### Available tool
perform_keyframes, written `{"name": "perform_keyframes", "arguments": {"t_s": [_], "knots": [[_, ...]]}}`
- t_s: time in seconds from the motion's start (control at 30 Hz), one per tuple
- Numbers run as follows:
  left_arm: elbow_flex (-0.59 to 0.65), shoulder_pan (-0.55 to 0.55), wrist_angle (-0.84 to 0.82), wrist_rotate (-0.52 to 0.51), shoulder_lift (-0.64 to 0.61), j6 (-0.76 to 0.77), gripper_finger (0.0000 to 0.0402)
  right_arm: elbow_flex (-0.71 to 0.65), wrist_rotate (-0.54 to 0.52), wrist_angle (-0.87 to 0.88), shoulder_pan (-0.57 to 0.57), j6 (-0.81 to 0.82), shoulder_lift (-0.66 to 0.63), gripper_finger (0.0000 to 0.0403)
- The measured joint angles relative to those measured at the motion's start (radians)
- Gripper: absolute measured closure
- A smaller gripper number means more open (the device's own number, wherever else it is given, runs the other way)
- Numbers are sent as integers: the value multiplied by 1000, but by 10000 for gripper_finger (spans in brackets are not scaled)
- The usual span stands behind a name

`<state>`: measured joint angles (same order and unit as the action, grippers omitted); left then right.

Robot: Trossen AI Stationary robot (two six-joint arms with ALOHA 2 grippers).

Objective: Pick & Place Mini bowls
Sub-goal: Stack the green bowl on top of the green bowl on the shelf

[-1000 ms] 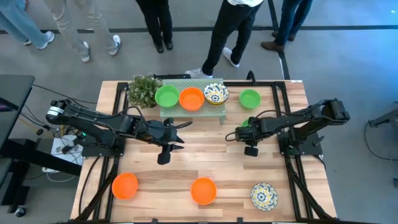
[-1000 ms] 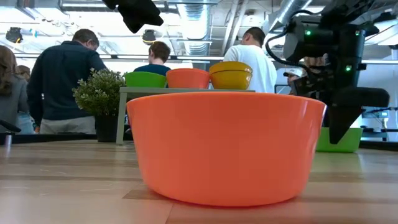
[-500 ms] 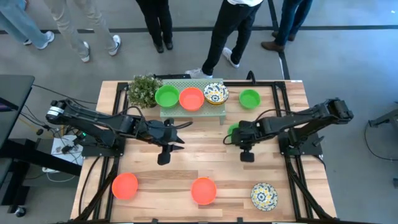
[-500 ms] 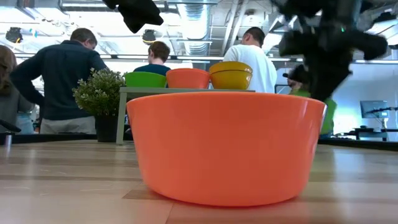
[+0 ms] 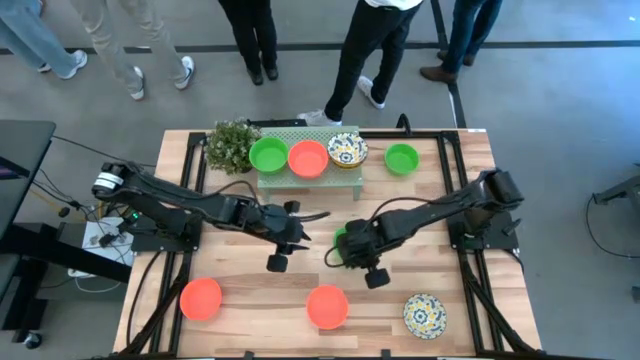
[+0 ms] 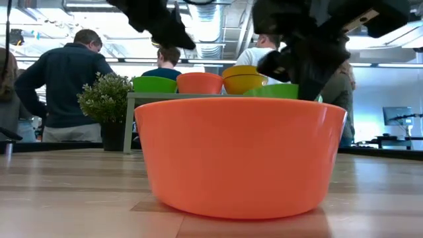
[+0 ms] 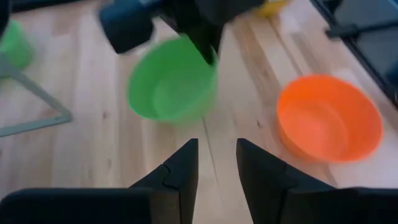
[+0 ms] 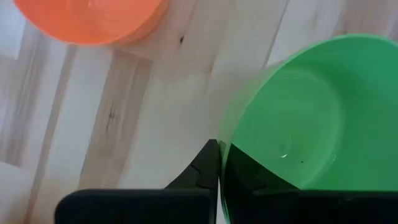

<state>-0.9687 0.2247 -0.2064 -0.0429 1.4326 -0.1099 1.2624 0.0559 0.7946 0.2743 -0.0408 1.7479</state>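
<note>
A plain green mini bowl (image 5: 341,241) hangs over the table's middle, with my right gripper (image 5: 350,250) shut on it; it also shows in the right wrist view (image 8: 305,118) and the left wrist view (image 7: 171,93). My left gripper (image 5: 308,227) stands just left of it, open, with nothing between its fingers (image 7: 216,163). An orange bowl (image 5: 327,306) rests on its base near the front edge, filling the low view (image 6: 238,158). Another orange bowl (image 5: 201,298) and a patterned bowl (image 5: 424,314) sit to its left and right. My right gripper pinches the green bowl's rim (image 8: 231,138), one finger inside the bowl and one outside its wall. The fingers come from above, pointing steeply down. The bowl is tilted and lifted clear of the table (image 6: 281,91).
A pale green stand (image 5: 300,178) at the far edge carries a green (image 5: 268,155), an orange (image 5: 308,158) and a patterned bowl (image 5: 347,150). A plant (image 5: 231,145) is at its left, a green bowl (image 5: 401,158) at its right. People stand beyond the table.
My right gripper has swung from the right side toward the table's middle and near edge, carrying the green bowl up off the table. My left gripper has reached out toward the table's middle and sunk a little, staying open.
</note>
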Motion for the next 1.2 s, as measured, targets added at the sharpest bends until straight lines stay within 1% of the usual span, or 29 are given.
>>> {"name": "perform_keyframes", "arguments": {"t_s": [0.13, 0.2, 0.3, 0.4, 0.5, 0.7, 0.8, 0.9, 1.13, 1.2], "knots": [[0, 1, 32, 90, 49, -64, 266, 109, -2, 33, -15, -67, 74, 401], [0, 2, 43, 111, 70, -115, 252, 158, -1, 34, -27, -89, 107, 400], [0, 4, 64, 111, 108, -194, 234, 209, -3, 44, -42, -106, 152, 399], [1, 4, 89, 111, 145, -231, 226, 249, 3, 43, -50, -138, 187, 399], [1, 4, 94, 93, 175, -251, 227, 280, 4, 37, -50, -153, 207, 399], [1, 3, 101, 40, 213, -253, 240, 290, 4, 27, -49, -153, 196, 399], [1, 2, 100, 21, 215, -253, 252, 292, 4, 20, -49, -153, 194, 398], [1, 3, 96, 21, 211, -253, 277, 292, 3, 24, -49, -153, 194, 395], [1, 4, 89, 34, 209, -254, 372, 292, -14, 28, -49, -182, 194, 380], [1, 5, 89, 37, 209, -254, 391, 292, -19, 24, -48, -182, 194, 374]]}}
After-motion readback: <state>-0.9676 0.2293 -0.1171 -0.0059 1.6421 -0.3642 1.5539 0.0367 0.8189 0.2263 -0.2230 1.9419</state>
